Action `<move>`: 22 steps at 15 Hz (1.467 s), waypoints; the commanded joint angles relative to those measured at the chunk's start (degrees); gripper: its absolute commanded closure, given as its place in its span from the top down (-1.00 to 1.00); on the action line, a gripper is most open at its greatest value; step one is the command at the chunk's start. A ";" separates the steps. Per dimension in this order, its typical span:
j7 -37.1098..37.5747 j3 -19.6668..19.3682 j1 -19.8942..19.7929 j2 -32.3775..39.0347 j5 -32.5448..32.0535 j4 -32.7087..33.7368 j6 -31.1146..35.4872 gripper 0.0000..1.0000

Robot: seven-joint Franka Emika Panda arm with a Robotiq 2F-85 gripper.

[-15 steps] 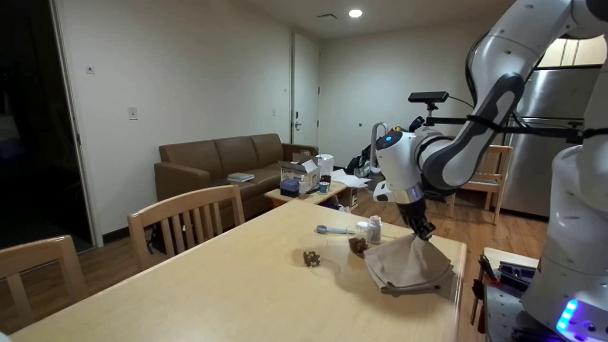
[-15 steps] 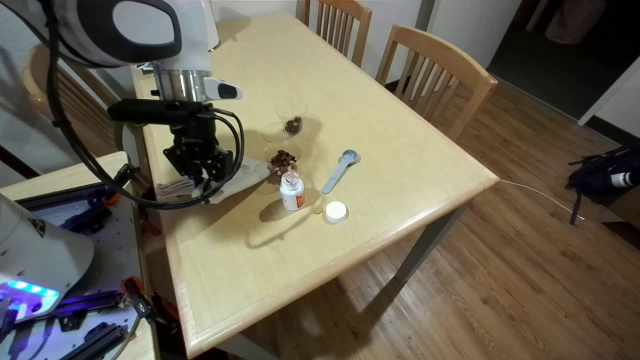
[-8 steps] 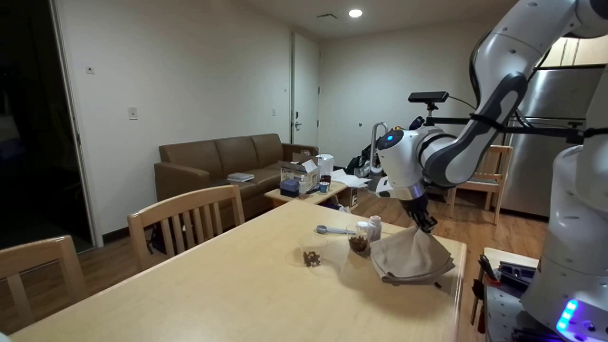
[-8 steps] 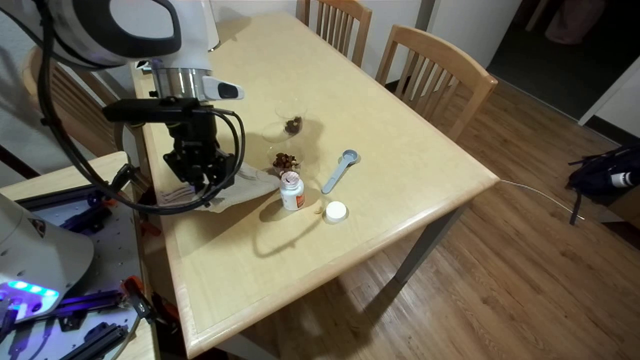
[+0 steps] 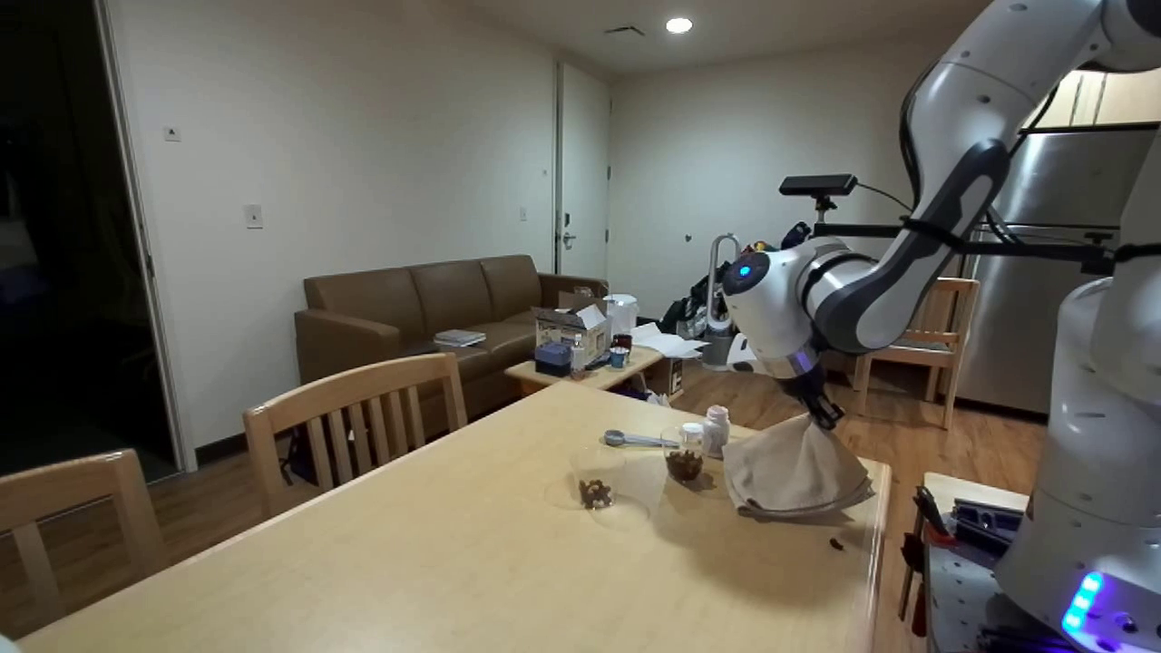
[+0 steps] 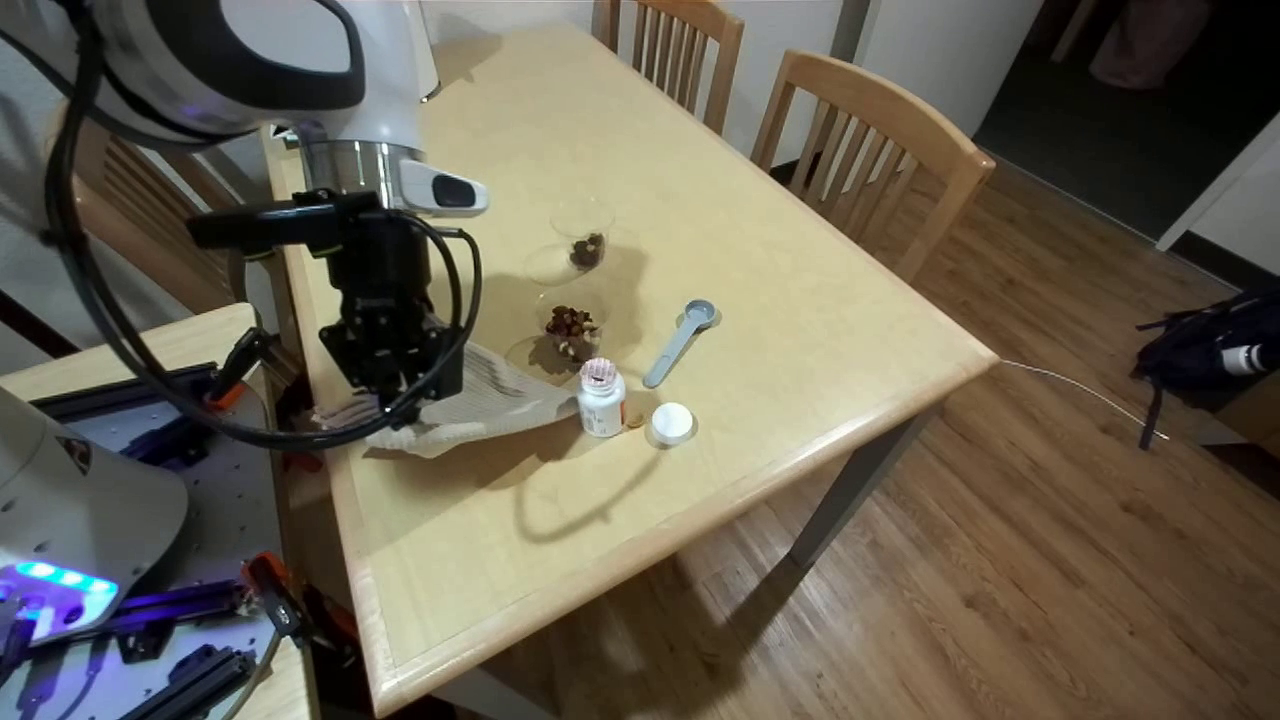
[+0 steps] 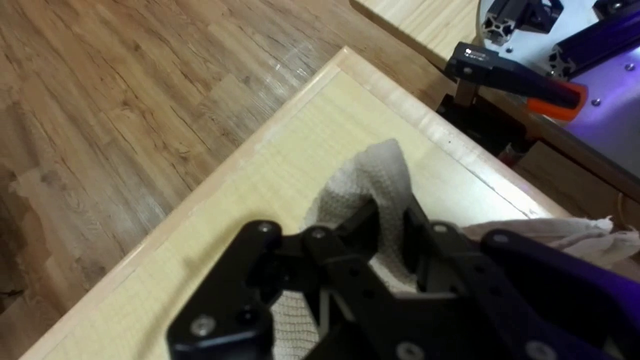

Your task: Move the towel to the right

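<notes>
In an exterior view I have bare room on the pale wooden table [image 6: 450, 570] between the beige cloth towel [image 6: 490, 400] in my black gripper [image 7: 391, 227] and the corner nearest the camera. At the towel's outer tip the white plastic bottle [image 6: 602, 408] blocks me, so close that I can't tell whether they touch, and near it sit the round white cap [image 6: 672, 424], the clear cup [image 6: 570, 299] holding brown pieces [image 6: 572, 326] and the long blue-grey scoop [image 6: 681, 342]. In the wrist view the black-and-orange clamp [image 7: 515, 82] stands just off the table's edge.
</notes>
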 commanded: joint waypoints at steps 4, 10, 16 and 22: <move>0.96 -0.22 -0.05 -0.76 1.00 -0.26 -0.30 -0.02; -3.14 0.08 1.55 -1.48 9.56 -0.57 7.15 0.77; -13.87 1.89 6.25 -1.06 27.47 -0.22 21.06 1.00; -30.43 0.09 17.64 -2.16 54.58 2.34 23.62 1.00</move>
